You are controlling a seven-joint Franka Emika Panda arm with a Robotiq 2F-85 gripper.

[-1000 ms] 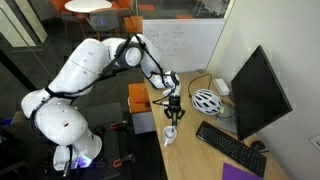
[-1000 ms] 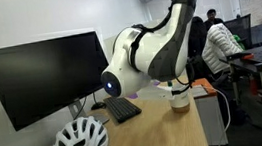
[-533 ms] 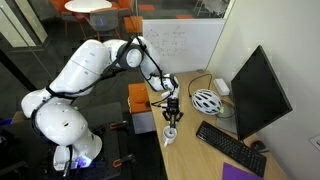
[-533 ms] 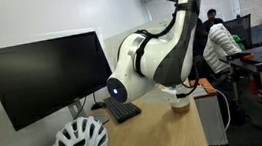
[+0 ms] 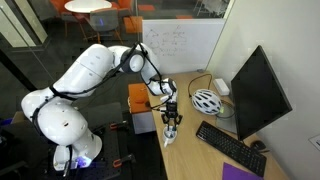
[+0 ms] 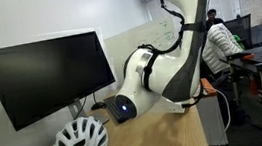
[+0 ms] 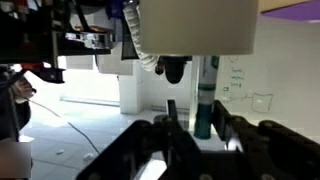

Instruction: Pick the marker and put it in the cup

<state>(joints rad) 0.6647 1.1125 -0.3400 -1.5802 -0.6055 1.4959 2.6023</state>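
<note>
In the wrist view my gripper (image 7: 200, 128) is opening around the marker (image 7: 204, 100), a slim dark greenish stick upright between the fingers. In an exterior view the gripper (image 5: 171, 119) is tilted nearly sideways over the small white cup (image 5: 169, 136), which stands at the desk's near corner; the fingertips are just above its rim. The marker is too small to make out there. In the exterior view from the desk, my arm (image 6: 161, 74) hides both the cup and the gripper.
A white ribbed bicycle helmet (image 5: 205, 100) (image 6: 79, 142) lies on the desk beside the monitor (image 5: 260, 95) (image 6: 45, 73). A black keyboard (image 5: 230, 147) lies in front of the monitor. The desk edge runs right beside the cup.
My arm has come down toward the cup with the marker in the gripper. In the desk-side exterior view the arm now covers the cup, which showed before.
</note>
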